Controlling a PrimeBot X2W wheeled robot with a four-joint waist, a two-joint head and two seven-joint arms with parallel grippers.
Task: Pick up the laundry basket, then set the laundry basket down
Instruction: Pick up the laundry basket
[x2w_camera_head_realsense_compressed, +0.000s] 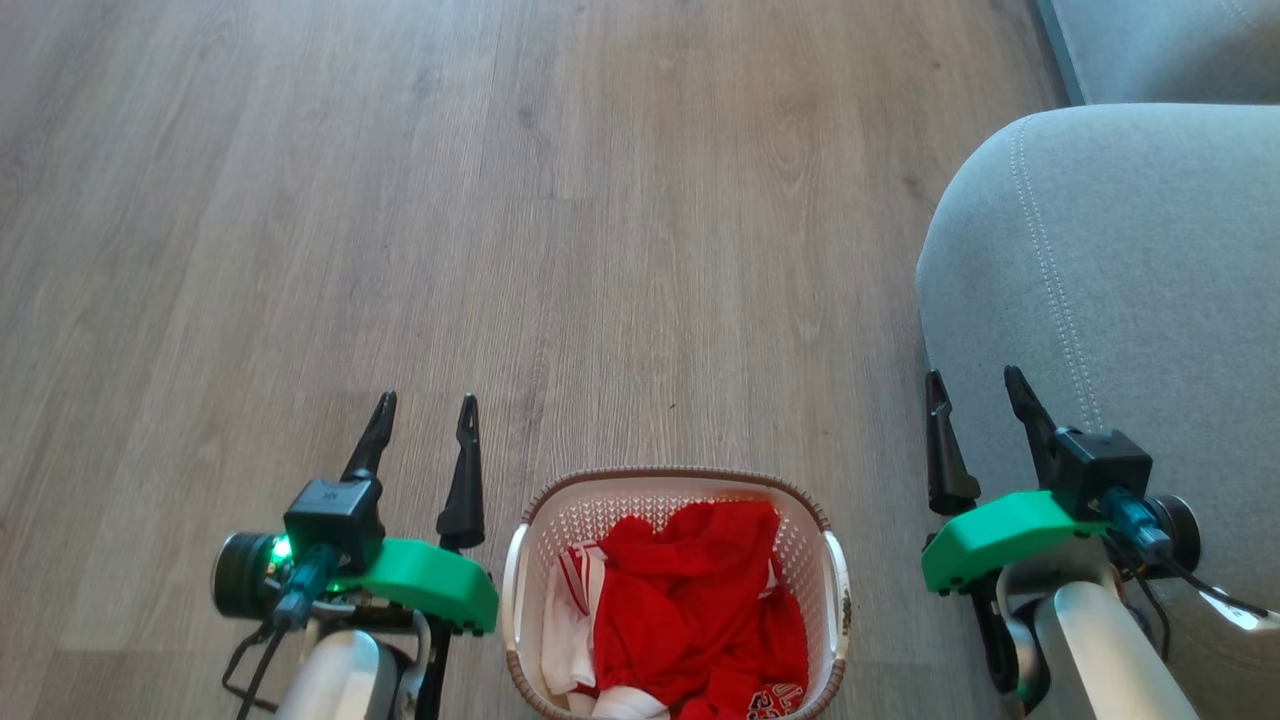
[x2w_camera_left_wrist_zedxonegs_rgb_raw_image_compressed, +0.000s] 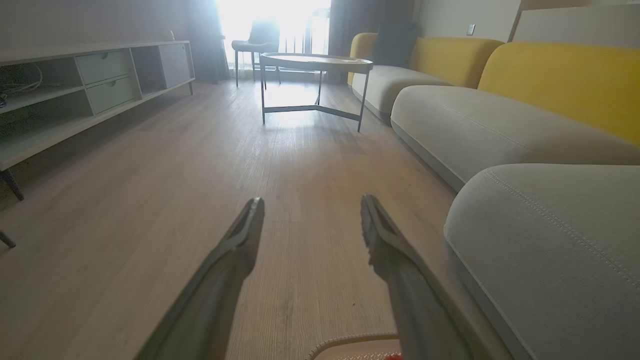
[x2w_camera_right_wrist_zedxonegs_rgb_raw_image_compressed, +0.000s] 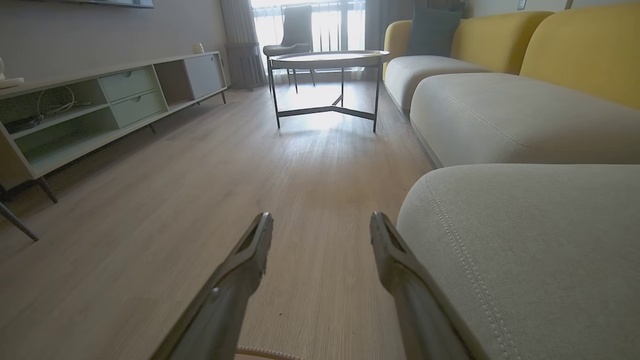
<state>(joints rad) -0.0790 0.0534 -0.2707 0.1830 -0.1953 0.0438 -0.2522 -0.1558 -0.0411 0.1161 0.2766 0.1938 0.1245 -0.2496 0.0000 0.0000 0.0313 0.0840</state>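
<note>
— Where was the small white perforated plastic laundry basket (x2w_camera_head_realsense_compressed: 585, 515) with the brown woven-look rim?

— It stood on the grey-brown wood-plank floor (x2w_camera_head_realsense_compressed: 500, 200) at the bottom middle of the head view, between the two arms. Crumpled red and white clothes (x2w_camera_head_realsense_compressed: 700, 600) lay inside it.

— And the tools?

— The left gripper (x2w_camera_head_realsense_compressed: 427, 405), with its long dark fingers and green housing, hung just beside the basket's left side without touching it. Its jaws stood apart and nothing was between them. The right gripper (x2w_camera_head_realsense_compressed: 973, 378) was the same, spread and empty. It sat further off on the basket's right, in front of the rounded grey fabric sofa (x2w_camera_head_realsense_compressed: 1100, 300).

— Anything else ahead?

— In the left wrist view, a strip of the basket's brown rim showed at the bottom edge. Further off stood a round metal-legged coffee table (x2w_camera_left_wrist_zedxonegs_rgb_raw_image_compressed: 316, 62). A long low pale cabinet (x2w_camera_left_wrist_zedxonegs_rgb_raw_image_compressed: 100, 85) with drawers ran along the left wall.
</note>
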